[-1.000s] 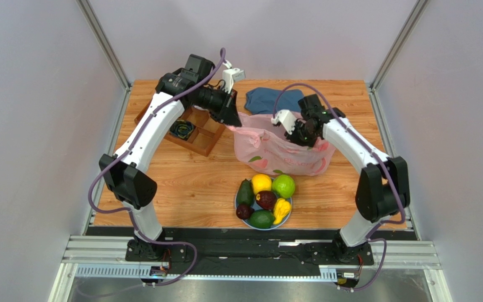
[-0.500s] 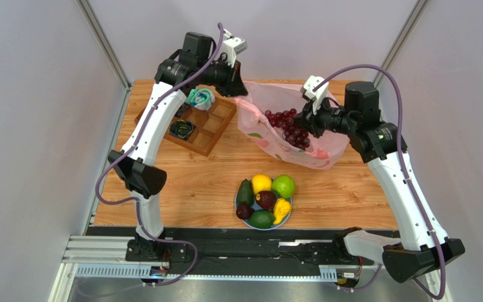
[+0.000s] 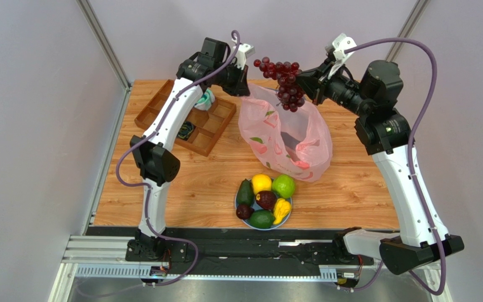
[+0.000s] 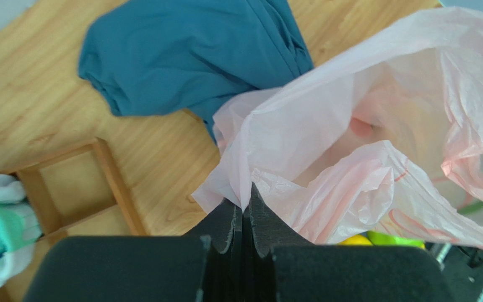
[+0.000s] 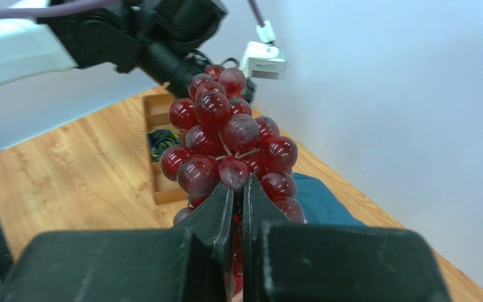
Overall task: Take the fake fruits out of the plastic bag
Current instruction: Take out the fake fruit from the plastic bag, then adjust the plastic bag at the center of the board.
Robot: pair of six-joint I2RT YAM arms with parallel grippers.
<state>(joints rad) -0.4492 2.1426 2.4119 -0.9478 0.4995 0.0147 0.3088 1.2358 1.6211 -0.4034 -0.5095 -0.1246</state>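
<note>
1. A second ago my right claw (image 3: 309, 83) was down low in the plastic bag (image 3: 288, 141). Then it went up high, and the purple grape bunch (image 3: 283, 78) came up with it.
2. The right claw was squeezed tight on the purple grape bunch. The grapes hung in the air above the bag's mouth and did not touch it.
3. My left claw (image 3: 243, 83) was pinched tight on the rim of the bag. It had moved too, and it held the bag up and open.
4. The other fake fruits (image 3: 266, 200) sat in a heap on the plate (image 3: 237, 206), near my side of the table.
5. I thought the grapes were the last fruit out. I saw no more fruit in the bag, but its folds hid some of the inside.
6. The grapes were not put down yet. I guessed the plate was the place for them.
</note>
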